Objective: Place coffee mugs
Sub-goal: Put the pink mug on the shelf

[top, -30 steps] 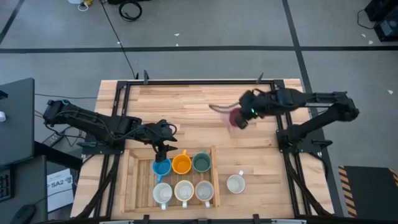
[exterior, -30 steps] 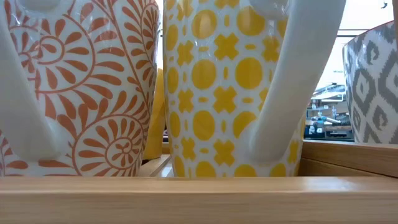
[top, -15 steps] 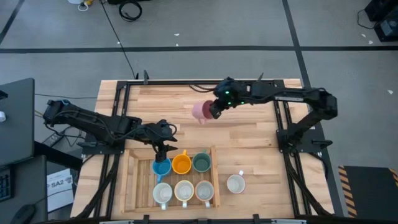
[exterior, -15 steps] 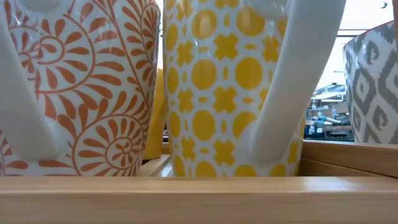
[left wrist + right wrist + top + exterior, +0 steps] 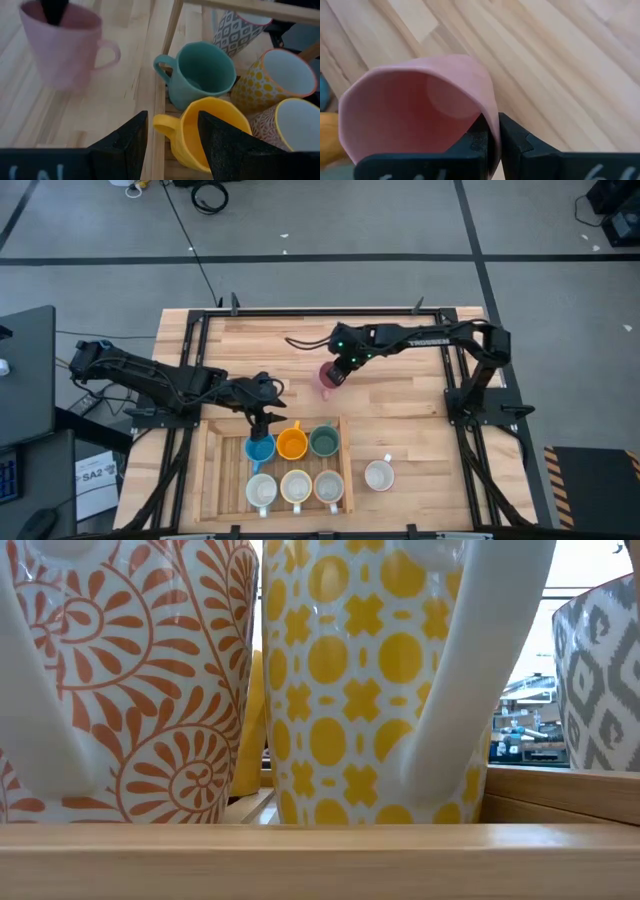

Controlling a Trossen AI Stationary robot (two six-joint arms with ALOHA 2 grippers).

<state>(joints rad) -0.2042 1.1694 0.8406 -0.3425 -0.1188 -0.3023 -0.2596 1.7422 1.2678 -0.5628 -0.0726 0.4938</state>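
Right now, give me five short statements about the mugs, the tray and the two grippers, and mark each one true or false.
1. The right gripper is shut on the pink mug's wall. True.
2. The pink mug already sits inside the wooden tray. False: it is over bare table, outside the tray.
3. The left gripper holds the orange mug. False: it is open, holds nothing and hangs above the blue mug.
4. One pale mug stands on the table to the right of the tray. True.
5. The tray holds eight mugs. False: the high view shows six in it, in two rows of three.
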